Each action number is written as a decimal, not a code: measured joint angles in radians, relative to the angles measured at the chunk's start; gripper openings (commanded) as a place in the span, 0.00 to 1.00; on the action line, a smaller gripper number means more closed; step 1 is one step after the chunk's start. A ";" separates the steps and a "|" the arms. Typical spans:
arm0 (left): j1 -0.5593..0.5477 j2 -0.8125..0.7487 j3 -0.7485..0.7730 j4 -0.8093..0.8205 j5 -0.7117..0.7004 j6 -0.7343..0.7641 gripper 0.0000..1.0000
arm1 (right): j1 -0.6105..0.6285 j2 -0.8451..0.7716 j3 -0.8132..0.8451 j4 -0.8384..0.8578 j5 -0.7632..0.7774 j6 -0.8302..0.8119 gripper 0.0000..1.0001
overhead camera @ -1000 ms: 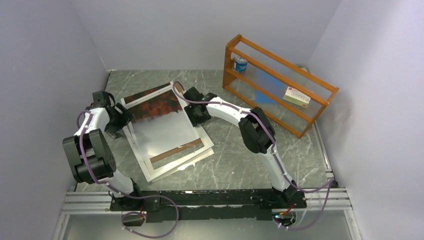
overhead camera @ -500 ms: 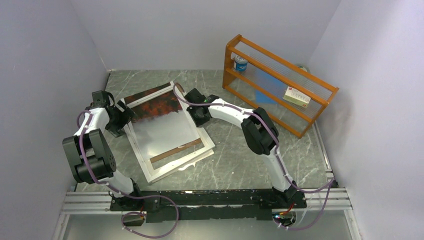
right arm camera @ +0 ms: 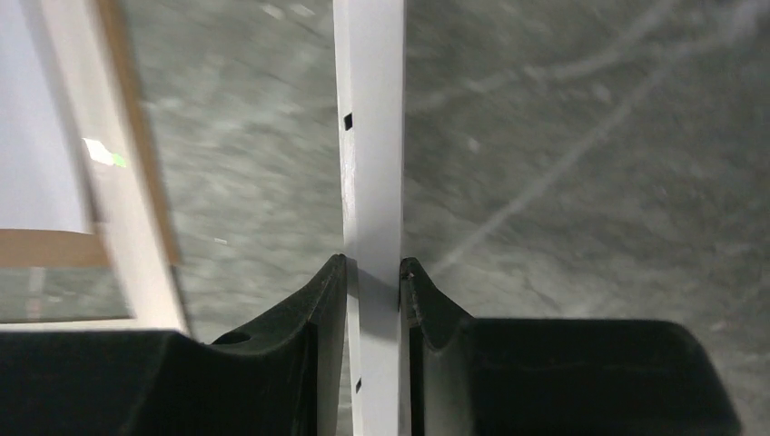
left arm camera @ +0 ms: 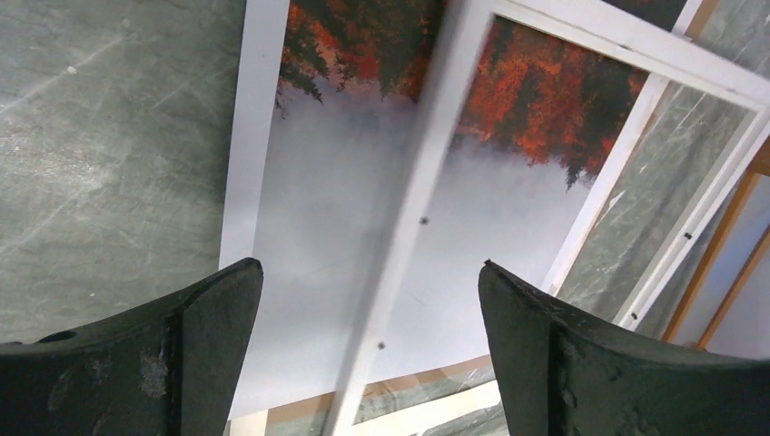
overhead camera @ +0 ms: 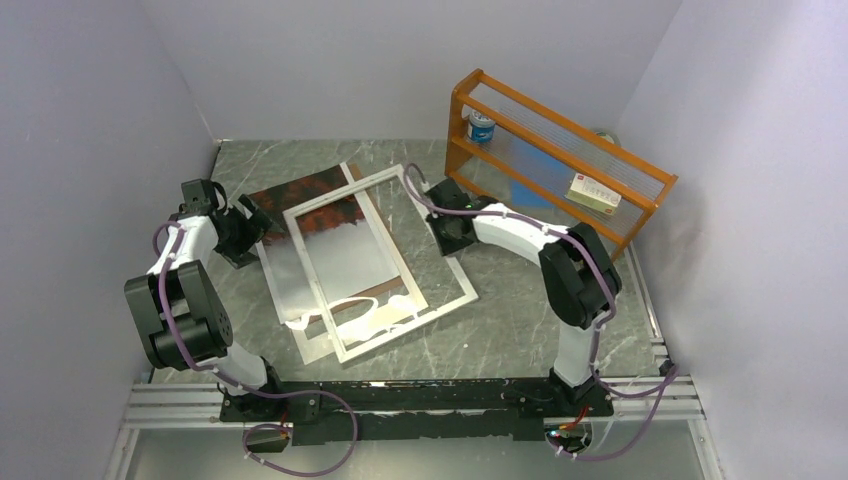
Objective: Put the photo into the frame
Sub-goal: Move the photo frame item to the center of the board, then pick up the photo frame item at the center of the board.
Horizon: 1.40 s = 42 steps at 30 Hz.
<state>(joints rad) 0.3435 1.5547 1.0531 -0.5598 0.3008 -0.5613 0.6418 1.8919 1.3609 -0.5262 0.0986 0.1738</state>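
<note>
You are looking down at a grey-green marbled tabletop (overhead camera: 520,320) with two white-and-black arms reaching in from the near edge. The large white rectangular picture frame (overhead camera: 343,191) with a narrow border and open centre sits askew over the middle of the table. Its right long rail is pinched between the fingers of the right gripper (overhead camera: 450,232). In the right wrist view, that gripper (right arm camera: 372,268) has both black fingers pressed against the flat white rail (right arm camera: 370,136), with blurred tabletop behind.

The large paper photo (overhead camera: 340,250), dark red-orange foliage at its far end and pale misty grey at its near end, lies flat under the frame's left part. It sticks out past the frame on the left, so it is not seated inside the border.

The left gripper (overhead camera: 250,232) is just beside the photo's left edge, fingers spread wide and holding nothing. In the left wrist view, between those spread fingers (left arm camera: 370,265) you see the photo (left arm camera: 318,227), crossed by a blurred frame rail (left arm camera: 427,182), and a strip of brown board (left arm camera: 436,377) at the photo's near end.

An orange wooden rack (overhead camera: 575,124) stands at the far right.
</note>
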 measured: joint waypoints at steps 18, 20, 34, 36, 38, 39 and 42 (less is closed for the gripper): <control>0.000 0.068 0.013 -0.089 -0.131 -0.051 0.94 | -0.137 -0.119 -0.226 0.058 0.061 -0.036 0.79; 0.000 0.061 0.013 -0.121 -0.161 -0.061 0.94 | -0.138 -0.123 -0.208 0.050 0.060 -0.011 0.79; 0.002 -0.136 -0.224 -0.239 -0.038 -0.110 0.94 | 0.119 -0.035 0.097 0.069 -0.201 0.320 0.69; 0.002 -0.156 -0.243 -0.257 -0.036 -0.113 0.94 | 0.150 0.005 0.111 0.082 -0.235 0.343 0.69; 0.002 -0.186 -0.265 -0.270 -0.035 -0.114 0.94 | 0.164 0.044 0.112 0.084 -0.257 0.364 0.69; 0.002 -0.201 -0.275 -0.278 -0.035 -0.116 0.94 | 0.164 0.063 0.112 0.082 -0.262 0.375 0.69; 0.002 -0.230 -0.300 -0.292 -0.033 -0.132 0.94 | 0.159 0.111 0.112 0.071 -0.266 0.396 0.69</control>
<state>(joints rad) 0.3454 1.3251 0.7528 -0.8516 0.2680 -0.6933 0.8009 2.0029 1.4727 -0.4549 -0.1673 0.5697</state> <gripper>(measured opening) 0.942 0.693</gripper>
